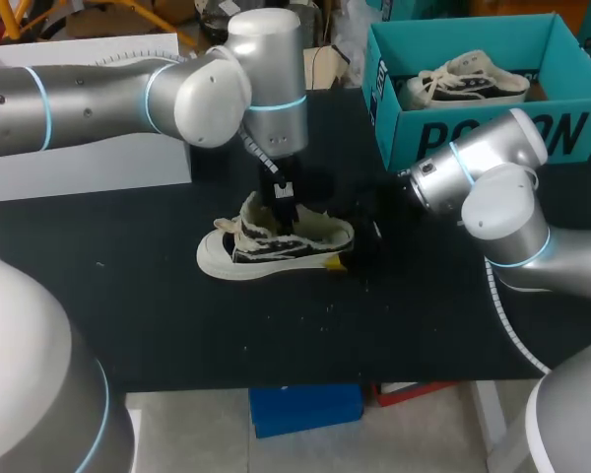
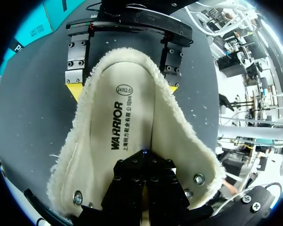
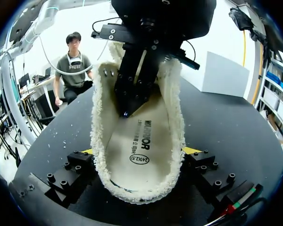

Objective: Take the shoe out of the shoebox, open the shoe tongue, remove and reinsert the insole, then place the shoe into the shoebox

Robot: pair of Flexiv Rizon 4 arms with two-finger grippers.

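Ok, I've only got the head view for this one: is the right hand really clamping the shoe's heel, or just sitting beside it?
Observer: Clamping. The right wrist view shows the right hand with one yellow tip against each side of the shoe at its heel.
Operator: And the insole, in or out?
Observer: In. The left wrist view shows the insole lying inside the shoe, with the left hand closed and its tips down on it.
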